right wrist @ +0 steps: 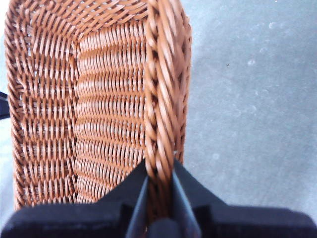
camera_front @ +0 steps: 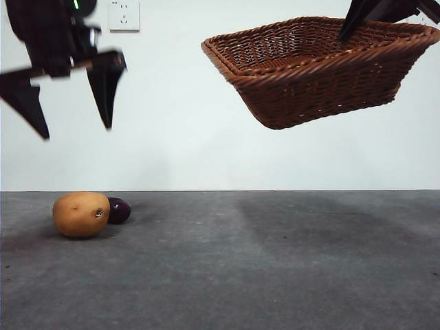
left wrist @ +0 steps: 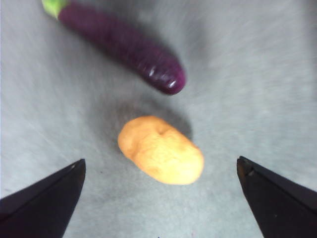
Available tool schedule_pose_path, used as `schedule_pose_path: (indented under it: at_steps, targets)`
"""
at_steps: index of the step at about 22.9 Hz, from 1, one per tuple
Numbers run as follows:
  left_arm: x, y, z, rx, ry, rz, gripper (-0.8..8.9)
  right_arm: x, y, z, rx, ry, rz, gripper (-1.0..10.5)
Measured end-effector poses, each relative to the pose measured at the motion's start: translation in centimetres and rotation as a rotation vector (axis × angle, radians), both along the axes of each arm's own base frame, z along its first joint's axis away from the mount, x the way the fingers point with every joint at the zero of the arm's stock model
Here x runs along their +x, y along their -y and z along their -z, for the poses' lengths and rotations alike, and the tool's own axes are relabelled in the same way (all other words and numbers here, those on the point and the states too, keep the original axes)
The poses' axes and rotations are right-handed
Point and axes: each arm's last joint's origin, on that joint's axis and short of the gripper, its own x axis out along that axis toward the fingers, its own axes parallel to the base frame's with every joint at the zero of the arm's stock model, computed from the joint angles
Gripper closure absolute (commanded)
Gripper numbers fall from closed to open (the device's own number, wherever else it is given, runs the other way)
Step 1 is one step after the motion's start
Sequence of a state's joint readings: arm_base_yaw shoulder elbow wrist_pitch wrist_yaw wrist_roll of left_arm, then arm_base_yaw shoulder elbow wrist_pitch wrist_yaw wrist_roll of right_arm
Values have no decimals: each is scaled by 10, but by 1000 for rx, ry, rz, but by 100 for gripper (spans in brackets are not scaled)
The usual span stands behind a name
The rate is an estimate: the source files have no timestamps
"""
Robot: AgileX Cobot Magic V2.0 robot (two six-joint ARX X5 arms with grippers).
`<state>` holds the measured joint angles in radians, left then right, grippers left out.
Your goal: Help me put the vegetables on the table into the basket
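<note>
- your right gripper (right wrist: 159, 171) is pinching the braided rim of the basket (right wrist: 99, 99), one jaw inside the wall and one outside.
- in the front view the basket (camera_front: 320, 69) hangs in the air, well above the table (camera_front: 275, 261), tilted with its near-left corner lower. the right gripper (camera_front: 364, 20) comes in from the top right corner and grips the far right rim.
- the basket interior that the right wrist view shows has only bare weave in it. part of it is cut off by the frame.
- your left gripper (camera_front: 69, 103) hovers high at the left of the front view, jaws spread wide, holding nothing.
- the left wrist view looks straight down: the potato (left wrist: 161, 150) lies on the table (left wrist: 257, 89) between the lines of the two spread jaws, clear of both.
- the eggplant (left wrist: 124, 44) lies just beyond the potato in that view, long and dark purple with a green stem end, a small gap between them.
- front view: the potato (camera_front: 81, 214) sits on the table at the lower left, with the eggplant (camera_front: 119, 210) right behind it on its right side, mostly hidden. you can't tell from there if they touch.
- left gripper is above those two, well apart from the table.
- the left wrist picture is a bit blurred.
- no corn cob shows in any of your views.
</note>
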<state>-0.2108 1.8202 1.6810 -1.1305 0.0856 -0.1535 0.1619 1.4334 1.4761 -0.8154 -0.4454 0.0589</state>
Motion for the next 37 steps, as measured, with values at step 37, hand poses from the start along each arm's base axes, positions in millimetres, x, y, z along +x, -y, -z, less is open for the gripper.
schedule_pose_path:
  at_steps: [37]
  targets:
    - [32, 23, 90, 57, -244, -134, 293, 2, 0, -2, -45, 76, -53, 956]
